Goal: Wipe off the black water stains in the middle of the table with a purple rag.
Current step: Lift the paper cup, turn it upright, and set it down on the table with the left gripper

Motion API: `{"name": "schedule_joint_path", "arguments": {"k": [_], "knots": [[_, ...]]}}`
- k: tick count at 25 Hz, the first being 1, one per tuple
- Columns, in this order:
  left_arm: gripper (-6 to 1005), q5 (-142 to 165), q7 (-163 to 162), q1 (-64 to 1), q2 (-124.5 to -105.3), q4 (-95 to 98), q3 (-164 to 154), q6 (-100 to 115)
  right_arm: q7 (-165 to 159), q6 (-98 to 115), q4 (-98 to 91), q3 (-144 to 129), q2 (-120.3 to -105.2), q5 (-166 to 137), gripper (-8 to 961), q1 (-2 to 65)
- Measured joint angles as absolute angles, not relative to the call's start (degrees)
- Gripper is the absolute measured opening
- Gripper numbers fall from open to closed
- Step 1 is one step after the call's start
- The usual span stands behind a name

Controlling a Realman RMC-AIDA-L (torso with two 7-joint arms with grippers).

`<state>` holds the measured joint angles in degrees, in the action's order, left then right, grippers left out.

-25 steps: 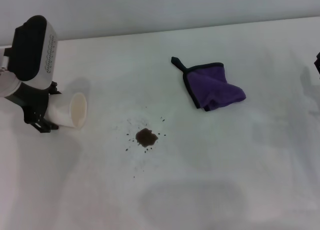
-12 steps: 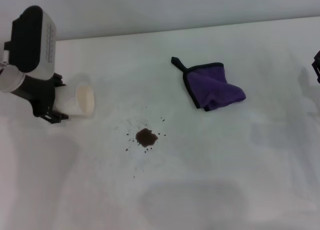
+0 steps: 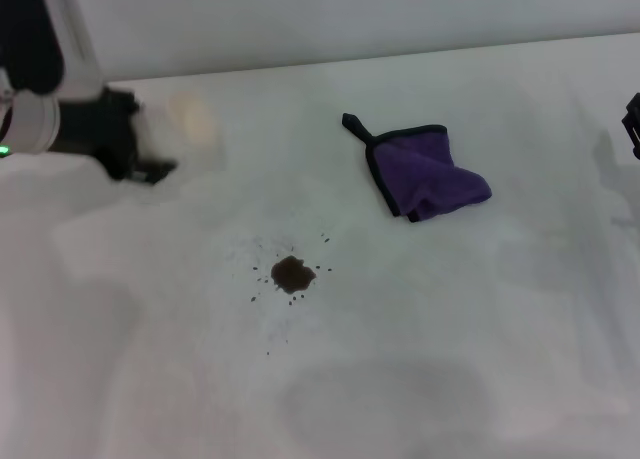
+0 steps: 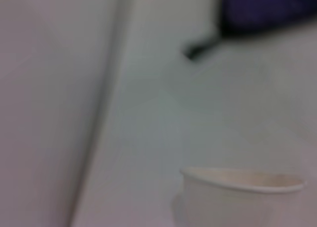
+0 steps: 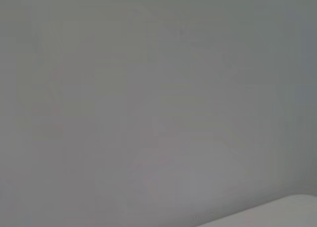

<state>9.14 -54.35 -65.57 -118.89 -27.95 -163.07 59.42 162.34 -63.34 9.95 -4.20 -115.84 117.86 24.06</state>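
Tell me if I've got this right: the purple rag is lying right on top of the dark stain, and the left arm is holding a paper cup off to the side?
Not quite. The head view shows the rag lying apart from the stain, which sits uncovered on the table. The rest stands: the left gripper holds the paper cup off to the side.

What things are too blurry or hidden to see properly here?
- Left gripper, head view: smeared by motion, so its grip on the paper cup is unclear.
- Right gripper, head view: cut off by the picture's edge, only a dark sliver shows.
- Purple rag, left wrist view: cut off by the edge and blurred.
- Right wrist view: only blank wall and a table corner; stains and rag are out of sight.
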Motion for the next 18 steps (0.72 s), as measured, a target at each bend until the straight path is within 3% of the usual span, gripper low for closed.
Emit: {"name": "schedule_joint_path", "arguments": {"k": [18], "knots": [[761, -45.4, -34.7, -41.6, -119.04, -6.8, -163.0, 63.0, 162.3, -63.0, 9.9, -4.3, -115.68, 116.6, 715, 23.4]]}}
